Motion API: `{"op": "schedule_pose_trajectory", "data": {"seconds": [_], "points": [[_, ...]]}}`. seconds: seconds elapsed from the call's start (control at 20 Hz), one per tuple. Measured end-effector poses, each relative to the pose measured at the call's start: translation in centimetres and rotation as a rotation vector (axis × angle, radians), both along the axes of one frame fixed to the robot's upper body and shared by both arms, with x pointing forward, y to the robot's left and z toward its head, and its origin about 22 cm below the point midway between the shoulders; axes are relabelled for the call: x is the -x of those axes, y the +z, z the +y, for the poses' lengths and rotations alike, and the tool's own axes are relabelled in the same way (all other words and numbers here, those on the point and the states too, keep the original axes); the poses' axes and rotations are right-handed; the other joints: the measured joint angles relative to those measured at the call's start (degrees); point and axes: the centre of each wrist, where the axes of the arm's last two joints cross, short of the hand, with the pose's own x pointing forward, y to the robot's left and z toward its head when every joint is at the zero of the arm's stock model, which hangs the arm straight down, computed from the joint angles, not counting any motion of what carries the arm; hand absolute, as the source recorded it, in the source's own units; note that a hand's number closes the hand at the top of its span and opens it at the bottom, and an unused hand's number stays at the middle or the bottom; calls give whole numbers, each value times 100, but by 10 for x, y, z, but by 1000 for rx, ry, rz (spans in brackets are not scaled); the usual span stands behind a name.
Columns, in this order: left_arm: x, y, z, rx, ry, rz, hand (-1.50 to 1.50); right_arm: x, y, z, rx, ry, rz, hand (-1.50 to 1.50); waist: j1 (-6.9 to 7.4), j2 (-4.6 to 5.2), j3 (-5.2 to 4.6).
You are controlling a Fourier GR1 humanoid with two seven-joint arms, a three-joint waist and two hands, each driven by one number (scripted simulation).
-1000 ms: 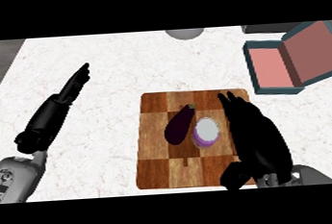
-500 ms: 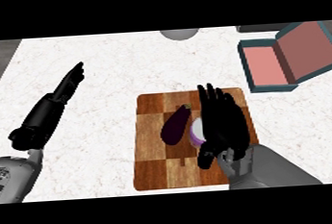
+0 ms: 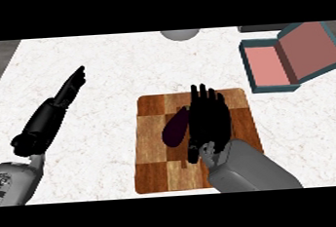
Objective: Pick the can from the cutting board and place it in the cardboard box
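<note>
The right hand [image 3: 209, 120] lies flat over the middle of the board [image 3: 154, 136] and hides whatever is under it; the can is not to be seen. Whether the palm touches anything beneath cannot be told. The hand also covers the right side of the aubergine [image 3: 176, 127] on the board. The right forearm [image 3: 250, 169] hides the board's near right corner and is cut off below. Beyond the board, a grey round thing [image 3: 179, 34] and a dark thing [image 3: 259, 28] are cut off above. Left of the board, the left forearm [image 3: 13, 178] is cut off at the corner.
</note>
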Motion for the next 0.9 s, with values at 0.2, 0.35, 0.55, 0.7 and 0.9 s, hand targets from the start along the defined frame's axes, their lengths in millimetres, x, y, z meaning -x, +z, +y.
{"op": "schedule_pose_trajectory", "data": {"seconds": [0.2, 0.35, 0.55, 0.7, 0.9], "points": [[0, 2, 3, 2, -1, -2, 0, -2, -3, 7, 5, -12, 8, -150, -9, 2, 4], [0, 2, 4, -1, 7, -2, 0, 0, -10, 10, 6, -9, 26, -150, -9, 6, 7], [-1, 4, 6, 3, 2, -6, 0, 0, -16, 9, 2, -18, 39, -150, -15, 10, 9], [0, 6, 7, -1, 6, -6, 0, 4, -24, 7, 15, -28, 50, -150, -20, 7, 9], [2, 0, 4, 4, 3, -5, 0, 2, -38, 2, 54, -59, 70, -150, -9, 14, 10]]}}
